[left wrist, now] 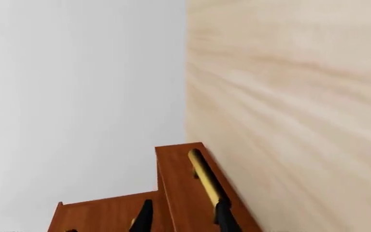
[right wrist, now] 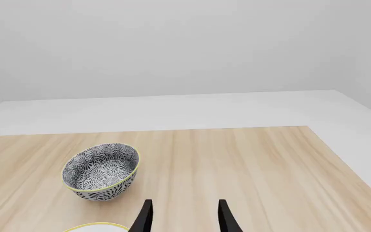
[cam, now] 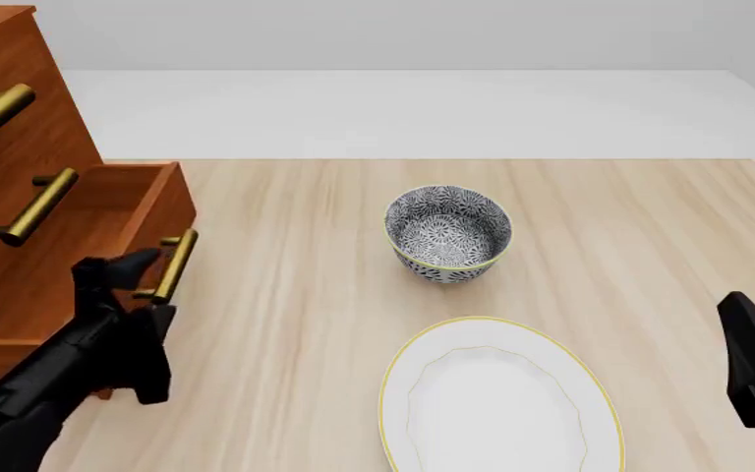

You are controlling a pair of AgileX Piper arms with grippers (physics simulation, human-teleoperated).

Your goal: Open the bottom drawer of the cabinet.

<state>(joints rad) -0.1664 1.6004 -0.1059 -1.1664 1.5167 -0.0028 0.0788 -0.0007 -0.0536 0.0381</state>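
L gripper (cam: 154, 278) jaws spread at bottom drawer (cam: 83, 246) handle (cam: 176, 264), drawer pulled out; R gripper (right wrist: 183, 215) jaws spread.

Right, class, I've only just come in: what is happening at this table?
The left pincer is at the brass handle of the cabinet's bottom drawer, with one finger at the bar and the other off to its left. The drawer already stands partly out. The right pincer hangs open and idle over the table, near a patterned bowl and a white plate.
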